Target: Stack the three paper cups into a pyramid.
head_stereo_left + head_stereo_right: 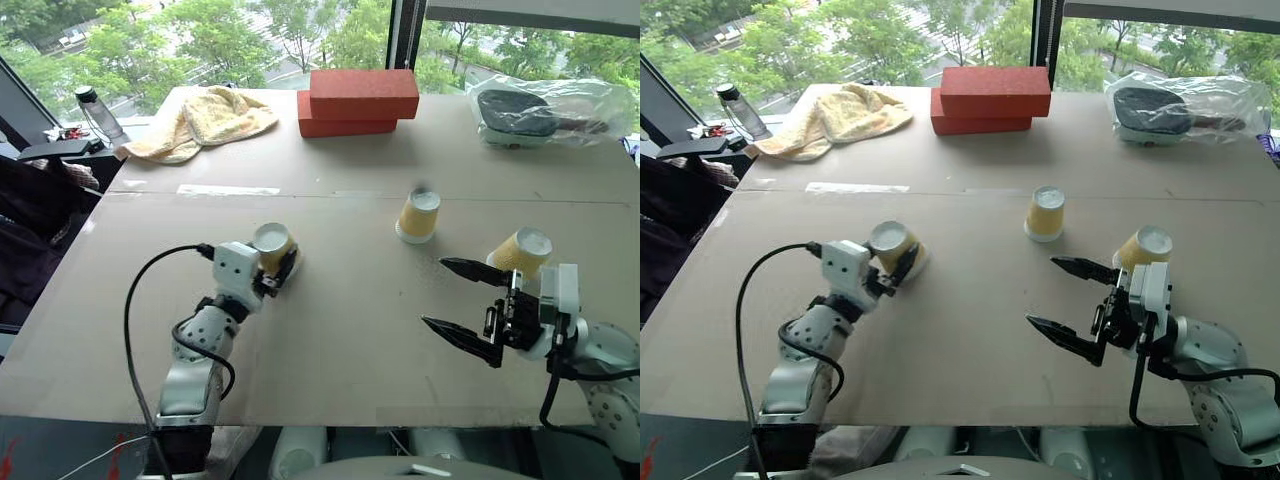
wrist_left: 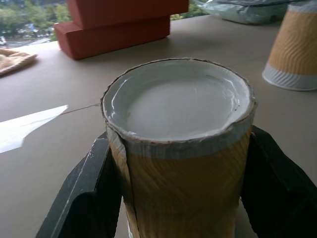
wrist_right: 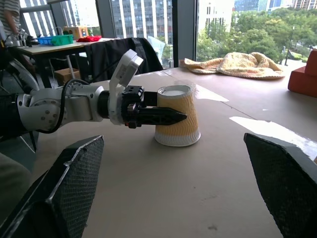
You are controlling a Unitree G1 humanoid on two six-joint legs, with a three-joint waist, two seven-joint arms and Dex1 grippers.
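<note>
While the left gripper (image 1: 278,268) sits near the front-left of the tabletop (image 1: 330,340), its jaws are pressed tight on both sides of an upside-down paper cup (image 1: 272,246), white base up. From the left wrist the black fingers (image 2: 86,193) flank that cup's wall, and its lower part and rim drop out of the frame. From the right wrist the same cup's rim looks to be resting on the tabletop, tipped a touch.

Over on the front-right, the right gripper (image 1: 465,305) hovers with its jaws spread wide, nothing between them. Just behind it is the second cup (image 1: 520,251), upside down with the base facing up; the gripper body cuts off its lower end, so its contact with the tabletop is hard to judge.

Further back, near the middle, the third cup (image 1: 418,215) stands upside down, well apart from the other two.

At the far edge: two stacked red bricks (image 1: 360,101), a yellow towel (image 1: 205,120) to the left, a dark item inside a clear plastic bag (image 1: 545,112) to the right, contents hard to make out, and a bottle (image 1: 97,112) at the far-left corner.
</note>
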